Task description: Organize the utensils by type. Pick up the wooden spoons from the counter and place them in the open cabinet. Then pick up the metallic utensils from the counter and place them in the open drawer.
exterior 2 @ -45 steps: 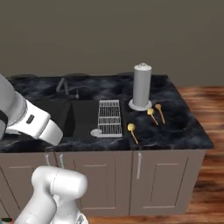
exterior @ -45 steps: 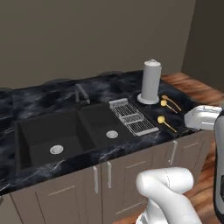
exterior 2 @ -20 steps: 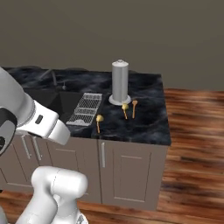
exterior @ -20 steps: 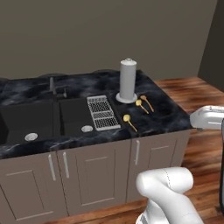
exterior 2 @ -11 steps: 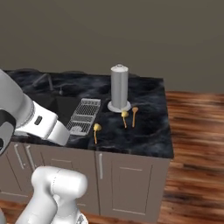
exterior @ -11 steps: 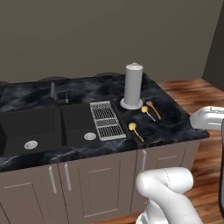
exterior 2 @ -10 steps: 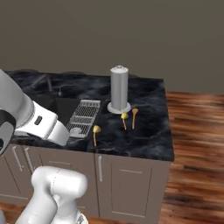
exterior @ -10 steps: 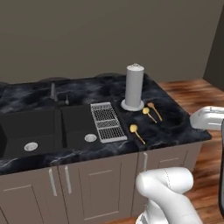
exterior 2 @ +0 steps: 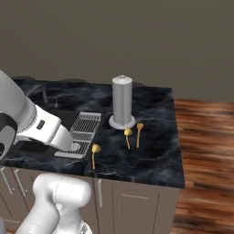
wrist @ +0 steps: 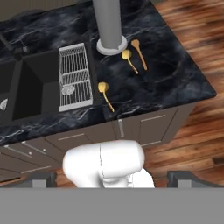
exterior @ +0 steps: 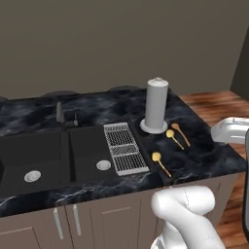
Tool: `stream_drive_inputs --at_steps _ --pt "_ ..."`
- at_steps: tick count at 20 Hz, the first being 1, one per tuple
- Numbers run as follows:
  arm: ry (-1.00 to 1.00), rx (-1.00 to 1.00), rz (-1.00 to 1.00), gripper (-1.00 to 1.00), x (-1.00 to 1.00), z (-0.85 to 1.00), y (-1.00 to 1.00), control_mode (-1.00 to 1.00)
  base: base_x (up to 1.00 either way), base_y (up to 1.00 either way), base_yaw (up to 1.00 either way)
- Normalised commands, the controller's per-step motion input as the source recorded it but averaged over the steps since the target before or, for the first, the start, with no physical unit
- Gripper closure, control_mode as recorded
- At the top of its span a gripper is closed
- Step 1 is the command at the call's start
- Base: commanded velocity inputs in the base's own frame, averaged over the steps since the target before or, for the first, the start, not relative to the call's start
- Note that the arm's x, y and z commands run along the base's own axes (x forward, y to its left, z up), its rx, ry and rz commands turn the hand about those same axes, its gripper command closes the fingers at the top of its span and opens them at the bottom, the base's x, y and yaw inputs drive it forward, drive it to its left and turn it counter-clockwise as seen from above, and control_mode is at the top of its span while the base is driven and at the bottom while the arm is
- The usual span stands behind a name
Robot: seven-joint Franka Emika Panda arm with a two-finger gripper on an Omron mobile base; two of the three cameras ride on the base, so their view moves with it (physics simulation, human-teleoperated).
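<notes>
First, with jaws wide, approach wooden spoon (wrist: 139, 53) near counter's (wrist: 183, 74) right edge; align along handle, avoiding yellow-headed utensil (wrist: 129, 60) just beside.

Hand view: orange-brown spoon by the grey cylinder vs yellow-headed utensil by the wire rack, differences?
Colour: the orange-brown wooden spoon is dull, the yellow-headed utensil bright. Place: spoon lies by the grey cylinder, utensil by the wire rack, nearer the front edge. Both lie flat on the black counter.
</notes>
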Motion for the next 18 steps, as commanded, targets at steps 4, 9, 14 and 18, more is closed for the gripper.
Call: stream_drive_inputs --at_steps 4,9,14,18 --pt "0.0 0.0 0.0 -1.0 0.0 0.0 0.0 1.0 0.35 -0.01 0.0" --pt "0.0 0.0 0.0 -1.0 0.0 0.0 0.0 1.0 0.12 -0.01 0.0" --pt "0.0 0.0 0.0 -1.0 0.0 0.0 0.0 1.0 0.0 -0.01 0.0" --pt "0.0 0.0 0.0 -1.0 0.0 0.0 0.0 1.0 0.04 0.0 0.0"
